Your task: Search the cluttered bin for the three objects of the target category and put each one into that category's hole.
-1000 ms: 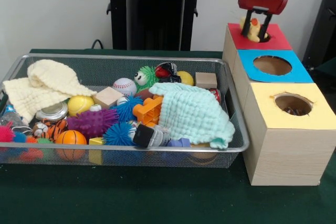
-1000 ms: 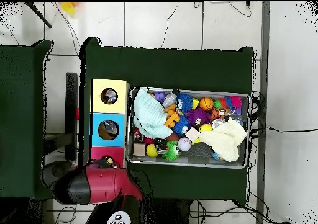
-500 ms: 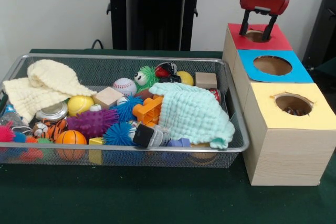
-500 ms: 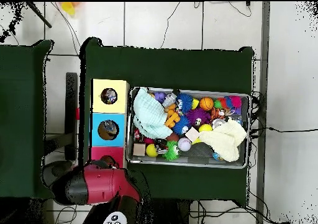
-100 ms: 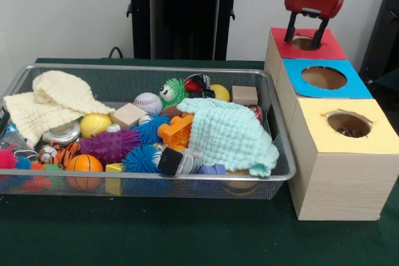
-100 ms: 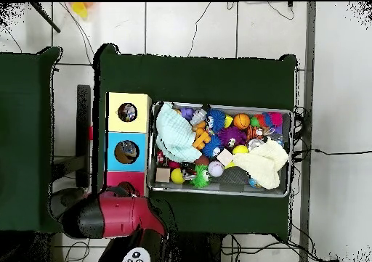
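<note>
Directly above red hole (image 5: 303,42), empty gripper (image 5: 305,37), parted

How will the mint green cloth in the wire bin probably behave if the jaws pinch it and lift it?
The mint green cloth is likely floppy: it drapes over the toys beneath it. It probably weighs little, since it looks like a thin waffle knit. Lifting it may drag the orange block, which its edge touches.
</note>
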Controlling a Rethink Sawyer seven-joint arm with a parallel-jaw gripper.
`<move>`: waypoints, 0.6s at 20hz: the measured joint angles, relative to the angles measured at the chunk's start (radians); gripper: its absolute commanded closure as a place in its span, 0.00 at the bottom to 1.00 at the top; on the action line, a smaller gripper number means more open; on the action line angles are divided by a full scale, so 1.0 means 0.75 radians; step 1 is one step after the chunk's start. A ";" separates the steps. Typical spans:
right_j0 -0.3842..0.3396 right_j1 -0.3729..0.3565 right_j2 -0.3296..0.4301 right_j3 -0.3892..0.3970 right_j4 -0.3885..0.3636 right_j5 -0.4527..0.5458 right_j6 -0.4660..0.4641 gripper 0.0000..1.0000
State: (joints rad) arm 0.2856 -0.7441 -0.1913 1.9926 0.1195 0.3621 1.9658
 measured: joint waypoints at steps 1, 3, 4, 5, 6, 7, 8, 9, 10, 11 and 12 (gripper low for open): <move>-0.002 0.000 0.000 0.001 0.001 0.000 0.000 1.00; -0.020 0.000 0.001 0.005 0.004 -0.008 0.000 1.00; -0.023 0.000 0.001 0.007 0.006 -0.012 0.000 1.00; -0.027 0.000 0.001 0.008 0.008 -0.016 0.000 1.00; -0.027 -0.001 0.002 0.010 0.011 -0.019 0.000 1.00; -0.027 -0.001 0.003 0.012 0.012 -0.021 0.000 1.00; -0.027 -0.001 0.003 0.013 0.013 -0.022 0.000 1.00; -0.027 -0.001 0.003 0.013 0.013 -0.022 0.000 1.00; -0.026 -0.001 0.003 0.013 0.014 -0.023 0.000 1.00; -0.025 -0.001 0.003 0.014 0.015 -0.024 0.000 1.00; -0.026 -0.002 0.003 0.014 0.016 -0.024 0.000 1.00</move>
State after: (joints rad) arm 0.2664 -0.7452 -0.1892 2.0031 0.1313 0.3438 1.9658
